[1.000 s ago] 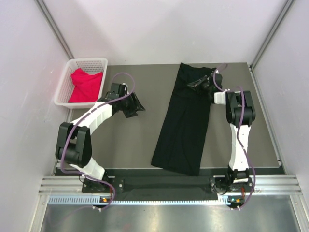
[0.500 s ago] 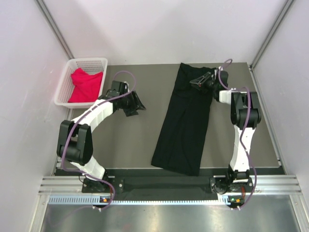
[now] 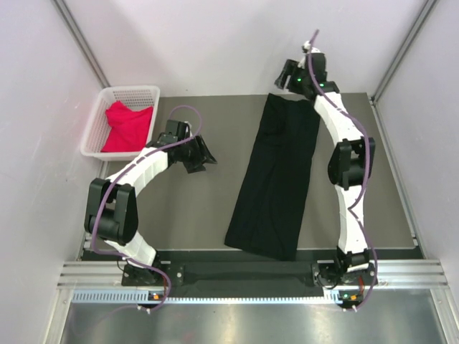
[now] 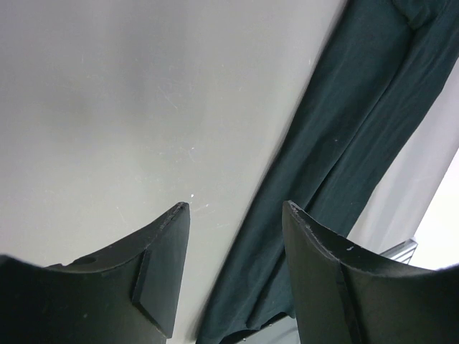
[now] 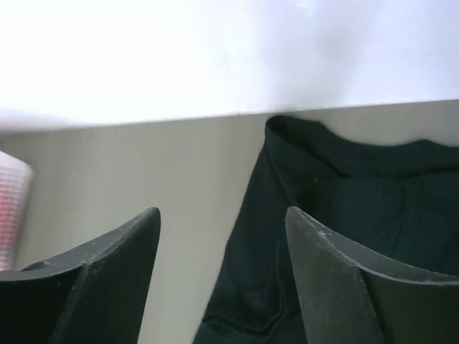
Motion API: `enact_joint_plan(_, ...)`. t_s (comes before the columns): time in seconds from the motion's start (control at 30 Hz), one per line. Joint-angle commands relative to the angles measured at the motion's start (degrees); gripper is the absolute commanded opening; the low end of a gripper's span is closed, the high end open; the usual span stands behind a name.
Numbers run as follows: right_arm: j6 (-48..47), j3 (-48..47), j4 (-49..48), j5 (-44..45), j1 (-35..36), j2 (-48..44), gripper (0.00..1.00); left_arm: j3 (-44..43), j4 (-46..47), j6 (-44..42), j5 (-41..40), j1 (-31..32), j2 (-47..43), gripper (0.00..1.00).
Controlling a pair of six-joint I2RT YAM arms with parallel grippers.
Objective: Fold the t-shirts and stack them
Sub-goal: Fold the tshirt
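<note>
Top external view is showing the black t-shirt [image 3: 276, 179] lying on the table [image 3: 208, 215] as a long narrow strip, seemingly folded lengthwise and awaiting crosswise folds; the red-pink t-shirt [image 3: 128, 125] is sitting crumpled in the white basket [image 3: 93, 132] at far left, so stacking is not yet beginning. The left gripper [image 3: 204, 156] is hovering over the table beside the strip, jaws spread, empty; the right gripper [image 3: 287, 75] is hanging above the collar end, likewise spread and empty. No readable writing is showing

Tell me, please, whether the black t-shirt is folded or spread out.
Partly folded: the black t-shirt lies as a long narrow strip, with no sleeves sticking out.
</note>
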State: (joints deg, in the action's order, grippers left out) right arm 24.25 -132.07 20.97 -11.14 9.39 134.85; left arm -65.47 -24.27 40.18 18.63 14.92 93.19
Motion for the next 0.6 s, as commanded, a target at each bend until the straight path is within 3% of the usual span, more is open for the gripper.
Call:
enact_joint_plan(0.0,-8.1,-2.0,13.5,9.8,3.4,4.1,0.69,-0.6,1.2,-0.5,0.8,-0.3,-0.5,0.59)
enact_joint_plan(0.1,-9.0,-0.5,12.6,13.3,5.0,4.8,0.59,-0.4,1.2,-0.6,0.6,-0.3,-0.7,0.59)
enact_joint_plan(0.27,-11.7,-1.9,11.8,18.2,7.4,7.4,0.61,0.3,1.5,-0.5,0.7,-0.3,-0.9,0.59)
enact_joint_plan(0.57,-14.8,-2.7,9.9,24.4,8.5,9.0,0.51,1.9,1.9,-0.5,0.5,-0.3,-1.9,0.59)
